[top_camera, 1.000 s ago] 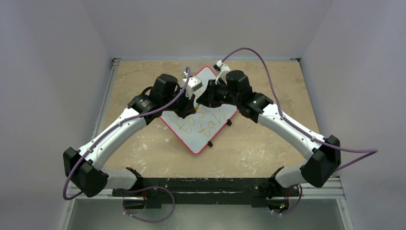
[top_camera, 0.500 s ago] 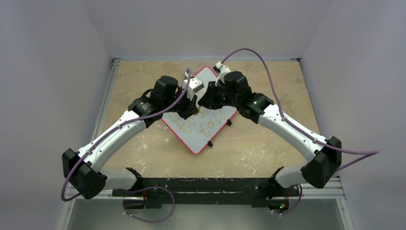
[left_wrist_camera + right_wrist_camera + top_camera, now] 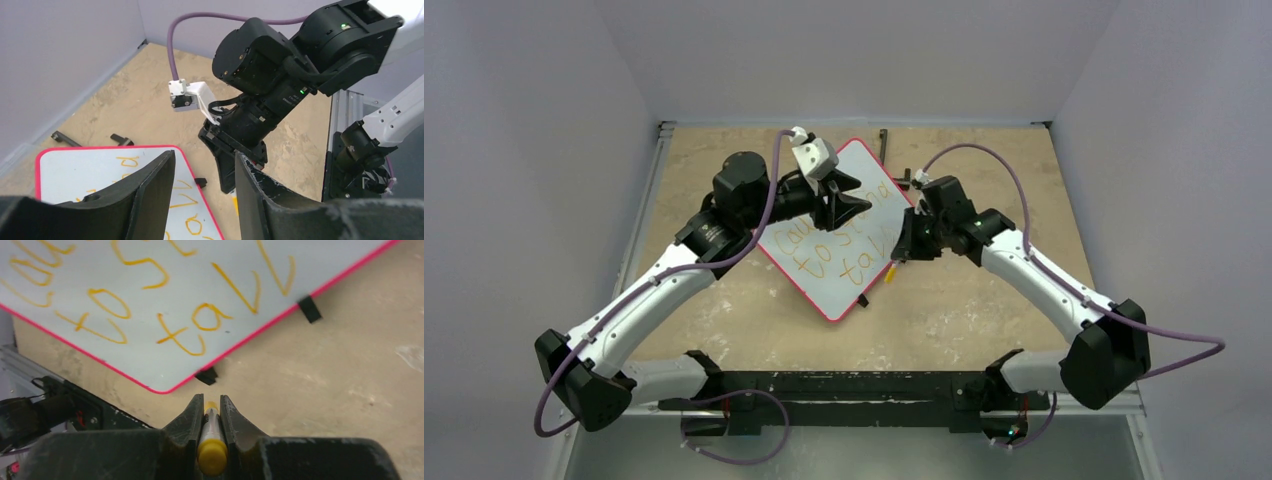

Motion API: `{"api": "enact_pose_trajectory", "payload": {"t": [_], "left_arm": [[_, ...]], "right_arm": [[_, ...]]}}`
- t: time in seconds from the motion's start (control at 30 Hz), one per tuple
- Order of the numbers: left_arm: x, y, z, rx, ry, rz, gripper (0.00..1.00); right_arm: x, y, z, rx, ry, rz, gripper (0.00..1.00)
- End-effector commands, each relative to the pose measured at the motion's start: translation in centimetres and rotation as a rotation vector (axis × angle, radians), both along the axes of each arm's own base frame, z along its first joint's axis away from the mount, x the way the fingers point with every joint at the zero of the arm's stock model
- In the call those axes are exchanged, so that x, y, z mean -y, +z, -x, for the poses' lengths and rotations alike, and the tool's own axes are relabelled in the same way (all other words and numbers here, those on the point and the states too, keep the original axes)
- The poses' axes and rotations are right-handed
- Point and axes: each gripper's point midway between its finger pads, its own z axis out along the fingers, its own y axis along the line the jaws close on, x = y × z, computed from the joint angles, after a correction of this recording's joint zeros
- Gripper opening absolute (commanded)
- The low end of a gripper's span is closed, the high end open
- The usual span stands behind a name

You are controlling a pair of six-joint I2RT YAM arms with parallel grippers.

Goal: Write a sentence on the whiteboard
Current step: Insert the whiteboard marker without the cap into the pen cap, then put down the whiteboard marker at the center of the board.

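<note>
The whiteboard (image 3: 864, 190) lies cornerwise mid-table, pale face with a red-pink rim. The sentence (image 3: 836, 243) runs across it in orange-yellow lines; "to st" and "tall" (image 3: 210, 317) show in the right wrist view. My left gripper (image 3: 842, 205) hovers open and empty over the board's upper half; its fingers (image 3: 150, 185) frame the board (image 3: 75, 170). My right gripper (image 3: 902, 248) is shut on a yellow marker (image 3: 212, 452), just off the board's right edge (image 3: 250, 340) above the bare table. The marker's tip (image 3: 890, 272) points down.
Small black clips (image 3: 310, 309) sit on the board's rim. A loose black bar (image 3: 884, 138) and black pieces (image 3: 121, 139) lie behind the board. Grey walls enclose the tan tabletop (image 3: 984, 300). The black arm-base frame (image 3: 844, 385) runs along the near edge.
Both grippers have drawn apart from over the board's middle. The left moved up; the right moved right and nearer, off the board's edge, with the marker. More lettering shows.
</note>
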Motion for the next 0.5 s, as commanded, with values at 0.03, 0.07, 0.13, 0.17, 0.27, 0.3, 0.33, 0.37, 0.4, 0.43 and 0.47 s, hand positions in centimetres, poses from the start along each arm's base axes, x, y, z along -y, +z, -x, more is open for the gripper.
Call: {"api": "enact_pose_trajectory", "payload": {"t": [0.03, 0.07, 0.13, 0.17, 0.27, 0.3, 0.33, 0.37, 0.4, 0.43, 0.47], "left_arm": [[-0.1, 2.2, 1.2, 0.058, -0.039, 0.049, 0.50], [-0.2, 1.8, 1.3, 0.051, -0.036, 0.040, 0.51], [-0.5, 1.3, 1.3, 0.044, -0.029, 0.025, 0.53], [-0.6, 1.1, 1.3, 0.040, -0.023, 0.018, 0.53], [-1.3, 0.1, 1.0, 0.009, 0.022, -0.015, 0.54], [-1.6, -0.2, 0.8, -0.003, 0.045, -0.028, 0.55], [-2.0, -0.4, 0.7, -0.012, 0.069, -0.036, 0.56], [-2.4, -0.6, 0.6, -0.018, 0.093, -0.044, 0.58], [-2.8, -0.7, 0.6, -0.020, 0.110, -0.049, 0.61], [-3.2, -0.8, 0.6, -0.019, 0.128, -0.054, 0.66], [-3.7, -0.8, 0.7, -0.016, 0.146, -0.058, 0.70]], "right_arm": [[6.2, -1.9, 0.2, -0.032, -0.109, 0.094, 0.00], [7.2, -2.6, 0.2, -0.047, -0.130, 0.124, 0.00], [8.9, -3.8, 0.0, -0.074, -0.164, 0.175, 0.00], [9.5, -4.3, -0.2, -0.084, -0.179, 0.194, 0.00], [11.3, -6.0, -1.2, -0.114, -0.241, 0.228, 0.00], [11.8, -6.4, -1.8, -0.113, -0.266, 0.228, 0.00], [12.2, -6.8, -2.2, -0.119, -0.281, 0.237, 0.00], [12.6, -7.2, -2.7, -0.122, -0.294, 0.252, 0.00], [13.0, -7.6, -3.0, -0.126, -0.307, 0.267, 0.00], [13.3, -7.9, -3.3, -0.133, -0.312, 0.284, 0.00], [13.7, -8.4, -3.6, -0.138, -0.323, 0.311, 0.00]]}}
